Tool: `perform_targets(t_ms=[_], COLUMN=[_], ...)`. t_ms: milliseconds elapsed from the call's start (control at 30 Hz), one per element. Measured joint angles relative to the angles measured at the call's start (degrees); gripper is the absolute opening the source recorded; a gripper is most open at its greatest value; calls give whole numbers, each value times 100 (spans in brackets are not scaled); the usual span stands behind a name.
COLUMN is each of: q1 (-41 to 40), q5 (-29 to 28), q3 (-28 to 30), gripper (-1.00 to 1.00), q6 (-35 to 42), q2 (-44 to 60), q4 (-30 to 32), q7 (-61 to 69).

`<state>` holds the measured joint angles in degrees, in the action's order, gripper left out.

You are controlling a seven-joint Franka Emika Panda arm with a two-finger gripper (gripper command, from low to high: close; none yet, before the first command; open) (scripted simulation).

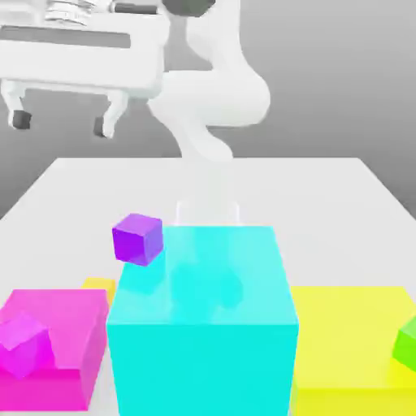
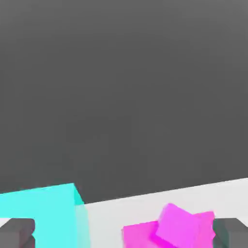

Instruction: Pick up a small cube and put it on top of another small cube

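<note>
A white table (image 1: 73, 183) is seen across the middle of the exterior view. A large cyan block (image 1: 203, 325) is placed at the lower centre, with a purple cube (image 1: 136, 239) just beside its upper left corner. A large magenta block (image 1: 69, 341) is found at the lower left, and a small magenta cube (image 1: 24, 344) is seen against it. A large yellow block (image 1: 345, 345) is set at the lower right.

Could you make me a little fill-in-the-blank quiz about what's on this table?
1. The small magenta cube sits on the big ____ block.
2. The biggest block in the middle, the cyan block, is coloured ____.
3. The green cube rests on the big ____ block.
4. The gripper hangs with its fingers ____.

Missing words: magenta; cyan; yellow; open
</note>
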<state>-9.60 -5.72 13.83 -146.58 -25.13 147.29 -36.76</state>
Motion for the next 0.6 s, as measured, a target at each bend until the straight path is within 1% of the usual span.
perform_targets(t_ms=[200,433,600], q1=[-293,-526,-544], q5=[63,-197,-138], q3=[671,900,1089], gripper=[0,0,0], q6=[-546,-1030,-1383], q2=[697,1364,1799], q4=[565,1143,1555], q7=[525,833,1224])
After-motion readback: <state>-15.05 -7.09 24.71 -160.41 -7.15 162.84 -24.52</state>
